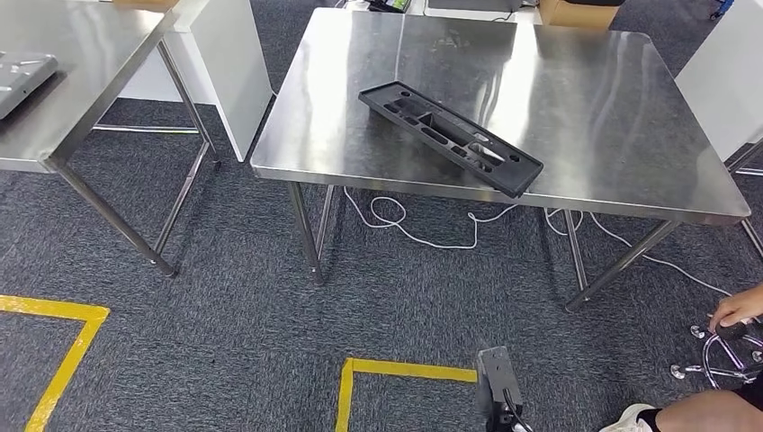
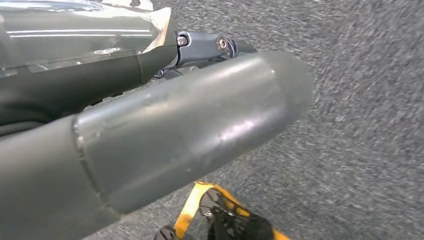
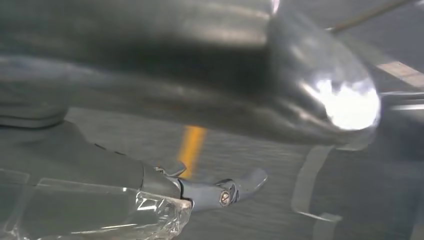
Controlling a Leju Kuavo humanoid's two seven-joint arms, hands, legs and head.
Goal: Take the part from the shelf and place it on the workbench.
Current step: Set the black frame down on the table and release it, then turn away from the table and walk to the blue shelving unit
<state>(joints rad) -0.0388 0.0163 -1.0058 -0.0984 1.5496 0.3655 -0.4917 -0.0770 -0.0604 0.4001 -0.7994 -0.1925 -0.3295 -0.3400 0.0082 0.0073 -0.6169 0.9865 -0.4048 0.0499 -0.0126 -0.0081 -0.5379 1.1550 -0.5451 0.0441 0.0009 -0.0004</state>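
The part (image 1: 448, 135), a long black moulded tray with several recesses, lies slanted on the steel workbench (image 1: 594, 108), one end at the near edge. In the left wrist view my left hand (image 2: 190, 125) hangs over grey carpet, its thick thumb and a darker finger stretched out with nothing in them. My right hand (image 3: 225, 100) hangs the same way in the right wrist view, thumb and a finger (image 3: 220, 192) extended and holding nothing. Both hands are well away from the part.
A second steel table (image 1: 81, 72) at the left carries a grey object (image 1: 22, 76). A white cabinet (image 1: 225, 54) stands between the tables. Under the workbench runs a white cable (image 1: 423, 229). Yellow floor tape (image 1: 405, 371) marks the carpet. At lower right, a person's hand (image 1: 738, 308) touches a chrome stool base (image 1: 720, 355).
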